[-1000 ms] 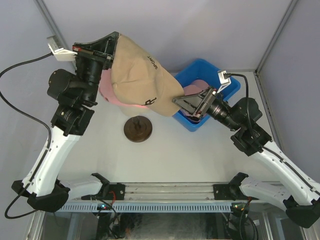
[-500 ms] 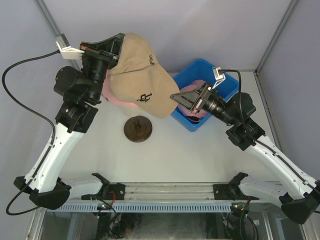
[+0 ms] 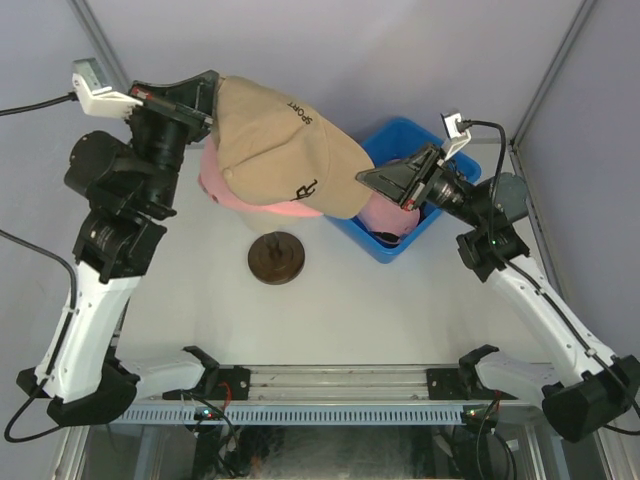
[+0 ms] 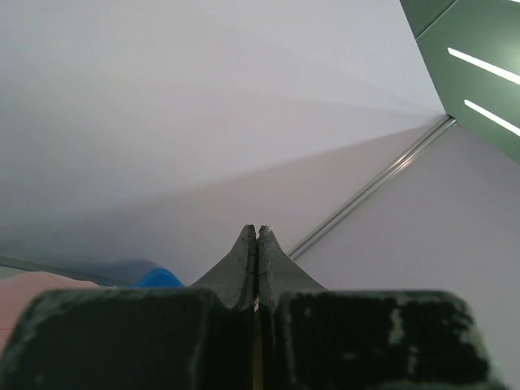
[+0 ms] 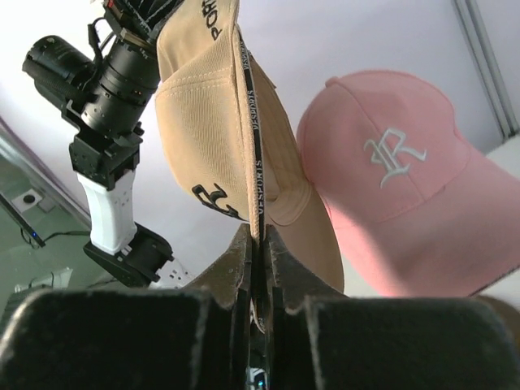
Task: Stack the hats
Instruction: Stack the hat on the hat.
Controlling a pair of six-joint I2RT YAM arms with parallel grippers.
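Upper centre, the tan cap (image 3: 280,150) looks soft and light; left tool (image 3: 213,98) and right tool (image 3: 362,181) each pinch its firmer rim.

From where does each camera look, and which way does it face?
Top external: above and behind the robot, looking down on the table; left gripper and right gripper show, holding the tan cap.
Left wrist: on the left arm, tilted upward at bare walls; its shut gripper shows, with bits of the pink cap and blue bin.
Right wrist: looks toward the left arm; its gripper pinches the cap's edge.
Shared: top and right wrist both show the tan cap.
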